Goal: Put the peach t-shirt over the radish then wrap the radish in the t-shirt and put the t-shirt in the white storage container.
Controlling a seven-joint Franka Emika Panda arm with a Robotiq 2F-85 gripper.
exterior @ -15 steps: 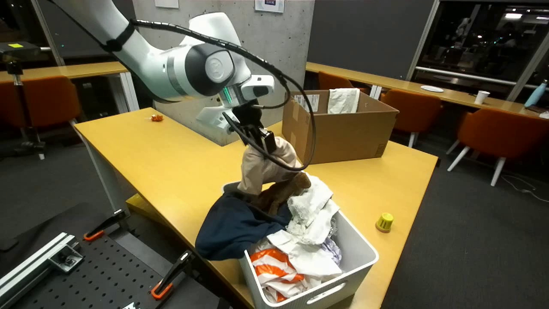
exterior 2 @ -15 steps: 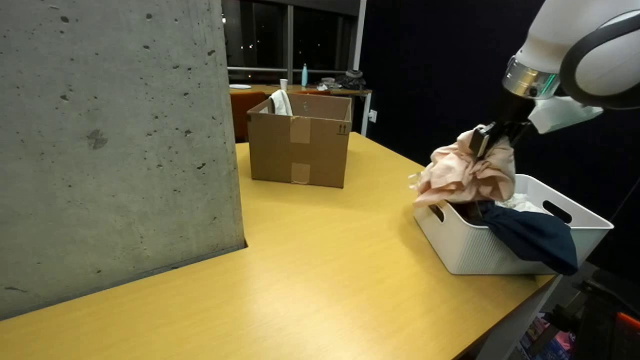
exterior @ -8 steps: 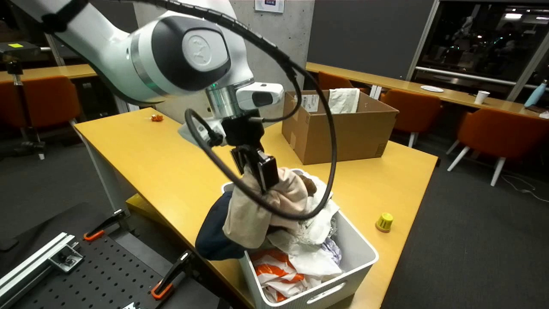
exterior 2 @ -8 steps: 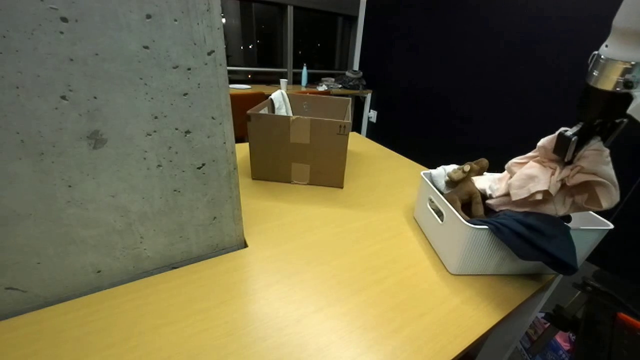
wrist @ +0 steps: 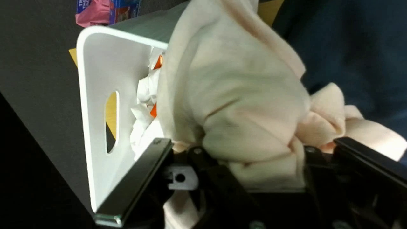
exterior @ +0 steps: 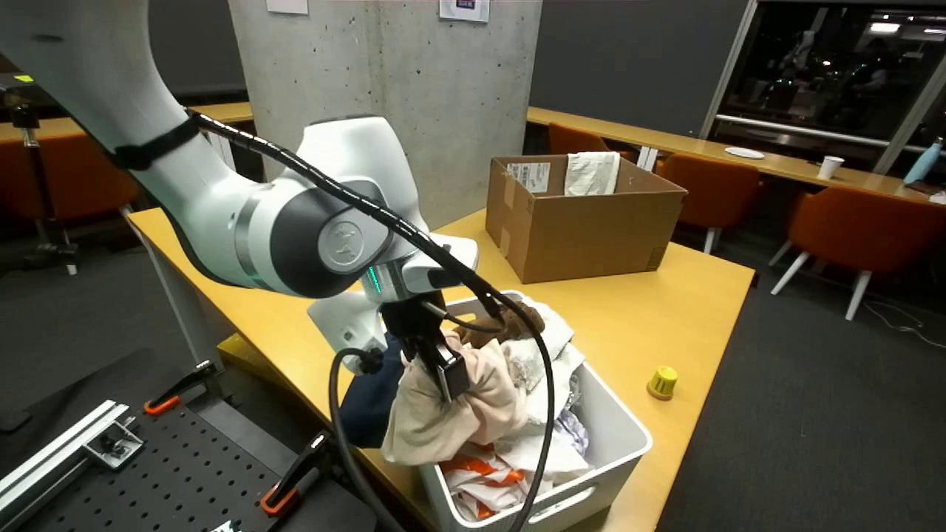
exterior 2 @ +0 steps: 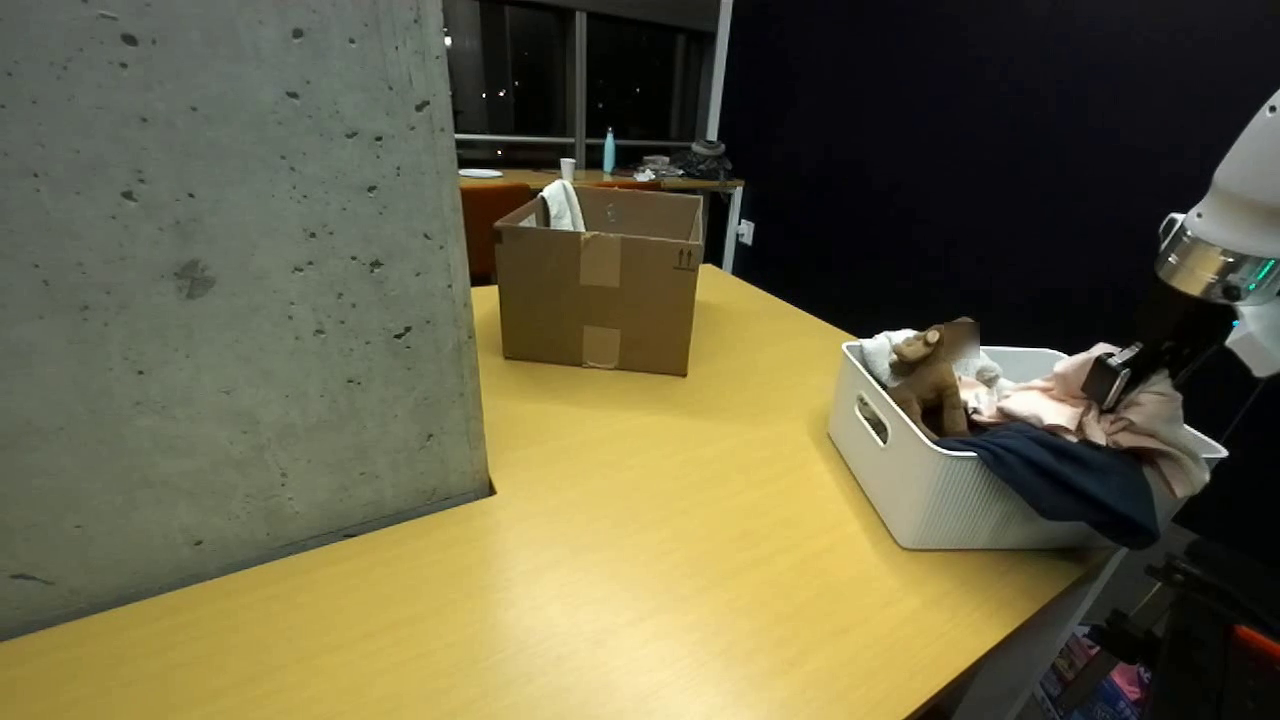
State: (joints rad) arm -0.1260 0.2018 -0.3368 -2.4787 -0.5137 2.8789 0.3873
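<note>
the black two-fingered gripper (wrist: 250, 143) points down at a slant in both exterior views, and in the wrist view its fingers are closed on cloth bunched in the gap. that cloth is the crumpled peach fabric t-shirt (wrist: 241, 79), directly under and around the fingertips and touching them. it spreads over the mouth of the white rectangular plastic storage container (exterior 2: 960, 510) beneath the gripper, and part of it sags over the rim. to the right of the fingers in the wrist view is a navy blue cloth (exterior 2: 1075, 480), which hangs over the container's side, partly under the t-shirt. in an exterior view a brown plush animal (exterior 2: 925, 385) sits upright in the container, left of the gripper. in an exterior view white fluffy cloth (exterior: 525, 366) lies just right of the gripper, and a crumpled white plastic bag with orange stripes (exterior: 480, 476) lies below it. well to the gripper's right there, a small yellow tapered cup-like piece (exterior: 663, 383) stands on the yellow wood-grain table (exterior 2: 600, 500). up and to the right, a brown cardboard box (exterior: 599, 236) has a white cloth (exterior: 593, 174) draped over its rim.
</note>
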